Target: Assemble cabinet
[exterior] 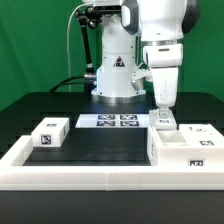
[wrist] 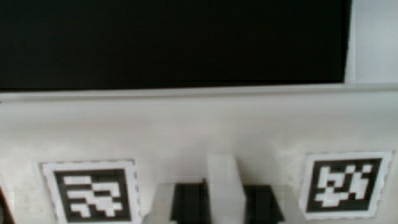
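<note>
On the table (exterior: 100, 146), one cabinet (exterior: 172, 155), one small block (exterior: 50, 133) and a separate tagged white piece; two fingers (wrist: 189, 203) flank a rib of that piece; whether they are clamped cannot be told.

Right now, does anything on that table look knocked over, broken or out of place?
Nothing stands out. The cabinet stands upright at the exterior view's right with the gripper low over a separate white piece just behind it; the small white block lies apart at that view's left, a little turned but whole.

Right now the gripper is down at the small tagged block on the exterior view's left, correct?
No. The exterior view shows the gripper at a separate white piece just behind the cabinet on its right; the small tagged block lies alone on the left.
</note>
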